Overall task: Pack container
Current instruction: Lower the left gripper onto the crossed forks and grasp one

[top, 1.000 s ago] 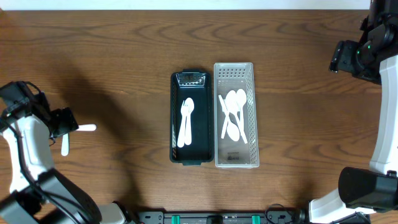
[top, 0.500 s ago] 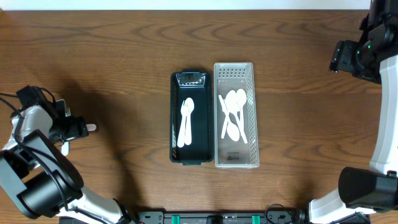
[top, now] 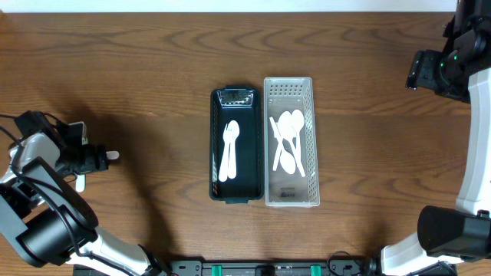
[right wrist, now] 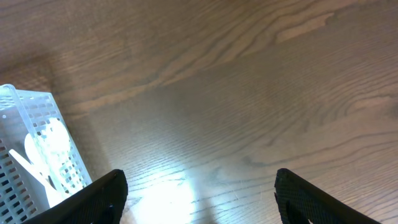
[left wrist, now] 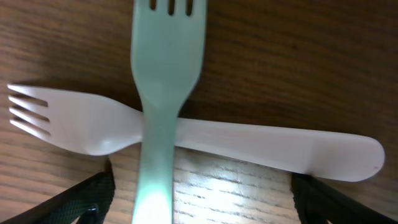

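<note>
Two white plastic forks lie crossed on the table at the far left. In the left wrist view one fork [left wrist: 163, 93] points its tines up and the other fork [left wrist: 249, 140] lies across under it, tines left. My left gripper [left wrist: 202, 202] is open, low over them, with a finger on each side of the upright fork's handle; from overhead it [top: 90, 160] hides most of both forks. A black container [top: 215, 146] holds a white fork and spoon [top: 230, 149]. My right gripper [right wrist: 199, 199] is open and empty at the far right [top: 426, 73].
A white perforated basket [top: 291, 88] stands right against the black container and holds several white spoons [top: 289, 142]. Its corner shows in the right wrist view [right wrist: 28, 155]. The table's far edge runs along the top of the overhead view.
My left arm has swung round and the gripper has shifted slightly right and come down over the crossed forks, covering more of them. The right arm has not moved.
</note>
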